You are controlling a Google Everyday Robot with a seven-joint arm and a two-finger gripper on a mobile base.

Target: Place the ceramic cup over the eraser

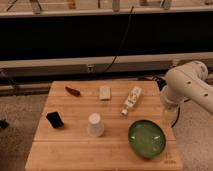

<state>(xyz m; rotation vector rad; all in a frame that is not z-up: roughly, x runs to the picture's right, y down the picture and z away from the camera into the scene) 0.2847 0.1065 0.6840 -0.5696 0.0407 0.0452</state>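
Note:
The ceramic cup (pixel 95 125) is a small plain white tapered cup. It stands upside down near the middle of the wooden table (pixel 75 150). The eraser (pixel 55 119) is a small flat black block lying to the cup's left, apart from it, near the table's left edge. My white arm (pixel 187 85) shows at the right edge of the view, beside the table's right side. The gripper itself is in view.
A green bowl (pixel 146 138) sits at the front right. A white labelled bottle (pixel 132 99) lies on its side behind the bowl. A pale beige block (pixel 104 93) and a dark red chilli-like thing (pixel 73 91) lie at the back. A dark wall with cables stands behind.

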